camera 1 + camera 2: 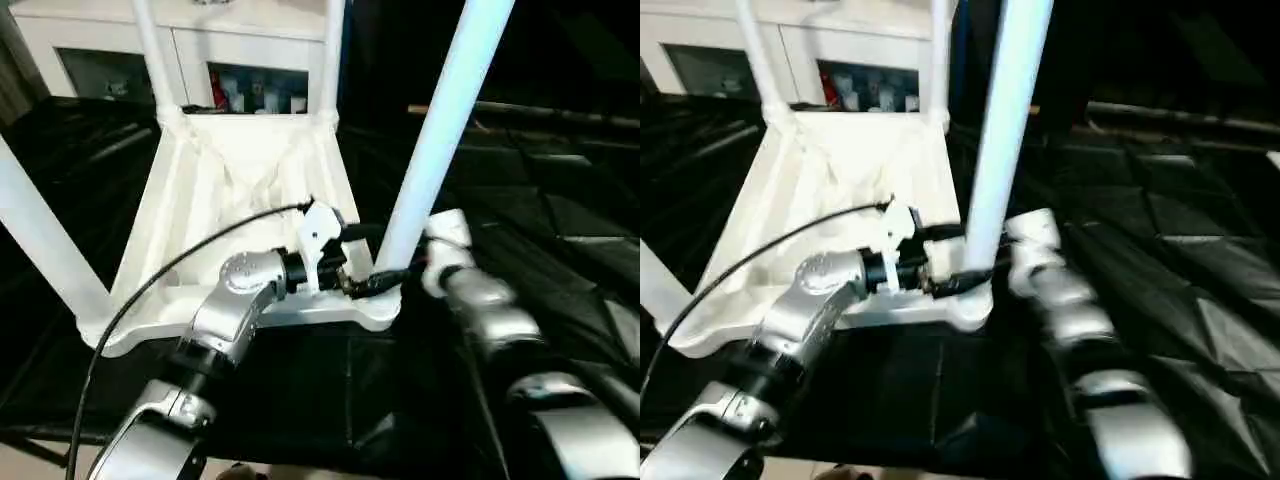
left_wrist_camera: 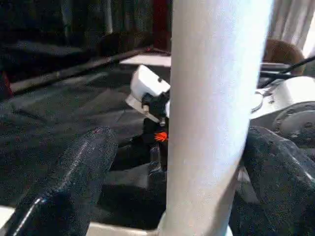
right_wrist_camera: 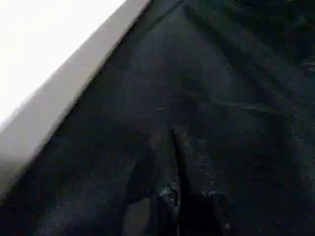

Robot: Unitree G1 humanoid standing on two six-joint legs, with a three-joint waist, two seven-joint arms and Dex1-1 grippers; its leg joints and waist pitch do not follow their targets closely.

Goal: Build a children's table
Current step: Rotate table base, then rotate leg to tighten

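While upside down on the black surface (image 1: 560,260), children's table (image 1: 235,190) looks light, stiff, slippery plastic. Near leg (image 1: 440,130) stands between wide-spread fingers (image 2: 64,191) of left hand (image 1: 372,283); best gripped low by its socket. Right hand (image 3: 172,147) pinched empty beside it.

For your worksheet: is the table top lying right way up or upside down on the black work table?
Upside down. The table top shows its ribbed underside facing up, and white legs rise upward from its corner sockets.
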